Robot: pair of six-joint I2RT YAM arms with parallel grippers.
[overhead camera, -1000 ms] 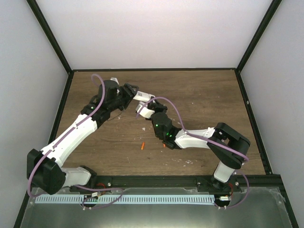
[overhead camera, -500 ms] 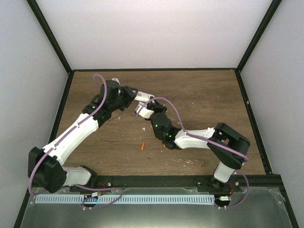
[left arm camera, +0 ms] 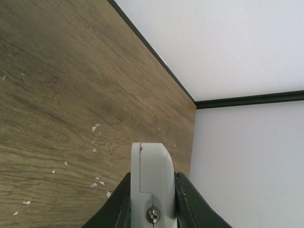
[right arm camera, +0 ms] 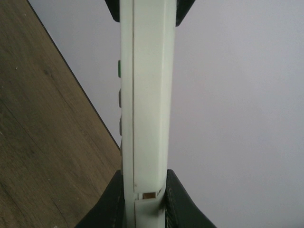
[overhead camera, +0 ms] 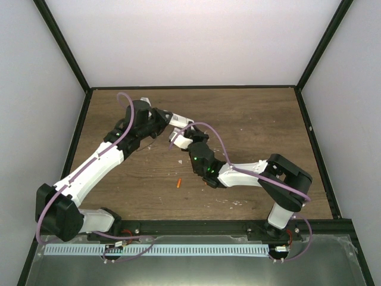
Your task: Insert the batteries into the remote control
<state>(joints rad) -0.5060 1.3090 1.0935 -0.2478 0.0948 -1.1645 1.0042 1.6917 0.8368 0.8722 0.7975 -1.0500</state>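
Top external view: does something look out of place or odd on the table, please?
One orange battery lies loose on the table, apart from the remote control, which the left end effector and right end effector hold between them. Small white flecks litter the wood.

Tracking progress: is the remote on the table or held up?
Held up: the remote, clamped between left gripper and right gripper.
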